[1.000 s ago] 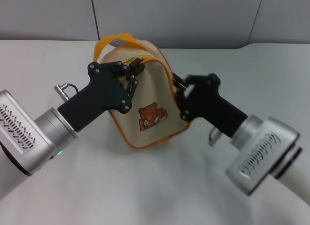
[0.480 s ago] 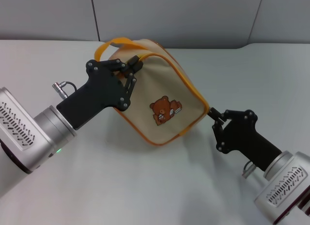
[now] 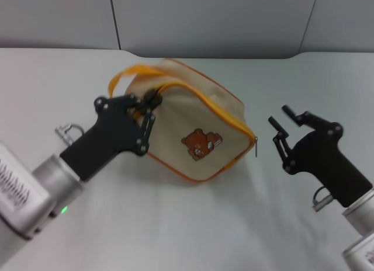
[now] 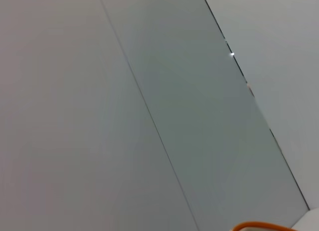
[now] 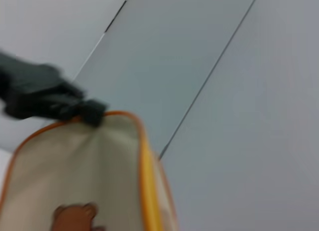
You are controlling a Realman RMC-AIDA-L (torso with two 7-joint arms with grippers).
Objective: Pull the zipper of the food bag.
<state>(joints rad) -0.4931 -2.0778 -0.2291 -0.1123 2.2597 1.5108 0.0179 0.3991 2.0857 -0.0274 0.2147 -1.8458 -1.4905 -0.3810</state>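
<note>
The beige food bag (image 3: pixel 196 134) with orange piping and a brown bear patch (image 3: pixel 200 141) is held tilted over the white table. Its zipper (image 3: pixel 210 104) runs along the orange top edge, and the small silver pull tab (image 3: pixel 256 146) hangs at the bag's right end. The orange loop handle (image 3: pixel 124 78) is at the left. My left gripper (image 3: pixel 149 104) is shut on the bag's upper left corner. My right gripper (image 3: pixel 281 129) is open and empty, a little to the right of the pull tab. The right wrist view shows the bag (image 5: pixel 75 166) and the left gripper (image 5: pixel 45 96) on its corner.
The white table (image 3: pixel 193 224) reaches back to a grey panelled wall (image 3: pixel 210 20). The left wrist view shows only wall and a bit of orange handle (image 4: pixel 259 226).
My right gripper moved right to beyond the bag's right end, let go and opened. The bag tipped down flatter. My left arm sank slightly, still holding the corner.
</note>
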